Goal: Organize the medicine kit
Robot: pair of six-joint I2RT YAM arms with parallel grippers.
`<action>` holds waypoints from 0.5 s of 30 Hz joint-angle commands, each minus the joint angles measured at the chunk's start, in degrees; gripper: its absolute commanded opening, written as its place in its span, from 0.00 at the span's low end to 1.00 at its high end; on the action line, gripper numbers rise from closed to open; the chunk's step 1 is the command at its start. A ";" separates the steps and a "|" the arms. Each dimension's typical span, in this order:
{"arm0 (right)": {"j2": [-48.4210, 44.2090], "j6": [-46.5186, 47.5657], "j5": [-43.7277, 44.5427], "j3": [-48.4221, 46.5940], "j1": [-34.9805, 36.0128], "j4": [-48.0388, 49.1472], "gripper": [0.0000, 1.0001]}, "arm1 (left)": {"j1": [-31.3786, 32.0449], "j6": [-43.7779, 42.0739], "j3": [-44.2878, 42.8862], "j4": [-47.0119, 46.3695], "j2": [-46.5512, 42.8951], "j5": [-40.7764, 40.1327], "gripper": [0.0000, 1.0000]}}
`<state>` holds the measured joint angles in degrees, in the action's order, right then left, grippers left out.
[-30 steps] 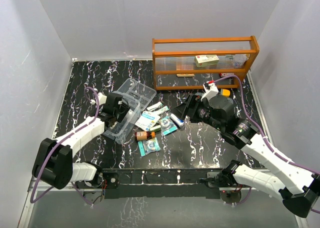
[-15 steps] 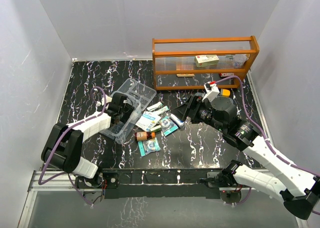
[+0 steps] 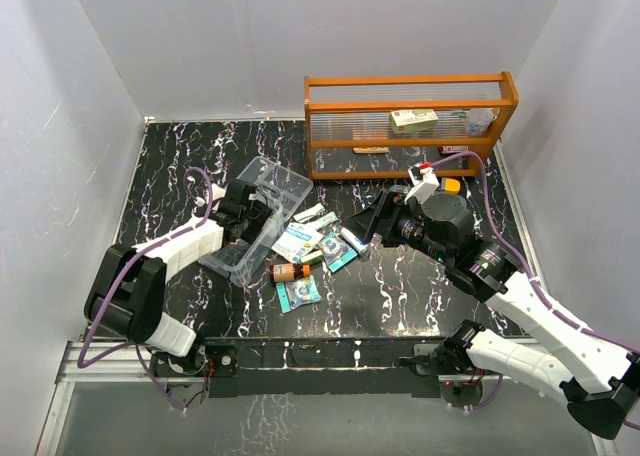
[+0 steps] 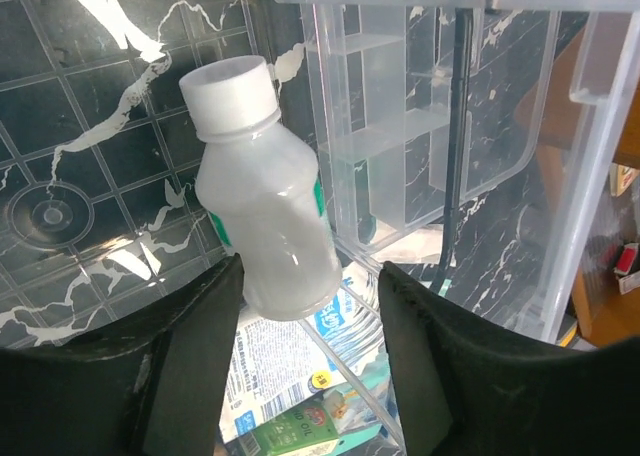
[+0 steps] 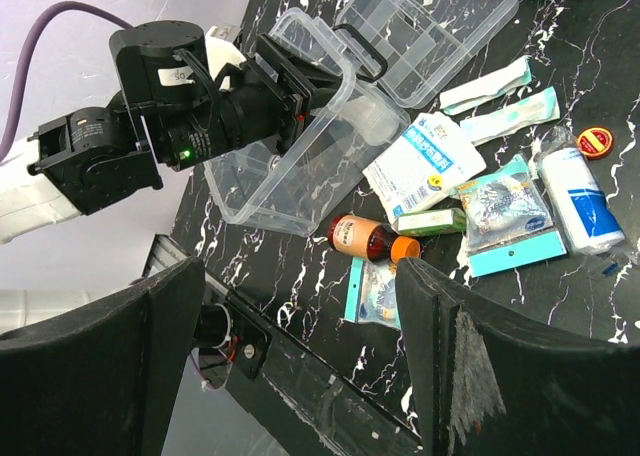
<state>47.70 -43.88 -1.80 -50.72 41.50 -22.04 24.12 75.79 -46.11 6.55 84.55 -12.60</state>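
Note:
The medicine kit's clear box point(image 3: 232, 259) stands tilted left of centre, its divided lid point(image 3: 279, 182) open behind it. My left gripper point(image 3: 254, 222) reaches into the box. In the left wrist view its jaws point(image 4: 310, 271) stand open around a white capped bottle point(image 4: 262, 201) that lies on the clear floor, with a gap at the right finger. Loose packets point(image 3: 298, 240), a brown bottle point(image 3: 288, 271) and a teal packet point(image 3: 298, 292) lie right of the box. My right gripper point(image 3: 370, 226) hovers open over them, holding nothing point(image 5: 300, 276).
An orange wooden rack point(image 3: 410, 126) with a ribbed clear panel stands at the back right, small boxes on it. A white and blue roll point(image 5: 580, 201) and flat sachets point(image 5: 495, 86) lie near the lid. White walls close in the table on three sides.
My left gripper's jaws have widened away from the white bottle inside the box. The left arm has come down a little further into the box. The right arm has barely moved.

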 commanded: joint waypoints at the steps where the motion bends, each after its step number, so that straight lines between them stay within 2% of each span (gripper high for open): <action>1: -1.21 0.01 1.16 0.45 -0.16 2.87 0.75 | 0.14 -1.68 -2.27 1.83 -0.05 0.15 0.51; 3: -1.16 0.09 1.33 0.45 -0.15 2.51 0.75 | 0.08 -2.96 -2.53 2.52 -0.73 -0.45 0.45; 5: -0.97 0.23 1.47 0.32 -0.16 2.15 0.75 | 0.14 -4.83 -3.55 3.68 -1.48 -0.85 0.45; 15: 3.97 0.34 -1.69 -1.58 -0.16 -1.26 0.75 | 0.09 -19.07 -11.38 16.32 -10.05 1.94 0.61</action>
<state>51.46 -43.42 -2.81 -50.89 41.50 -23.33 24.12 64.79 -53.21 15.14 80.71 -11.16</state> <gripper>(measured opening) 0.751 0.576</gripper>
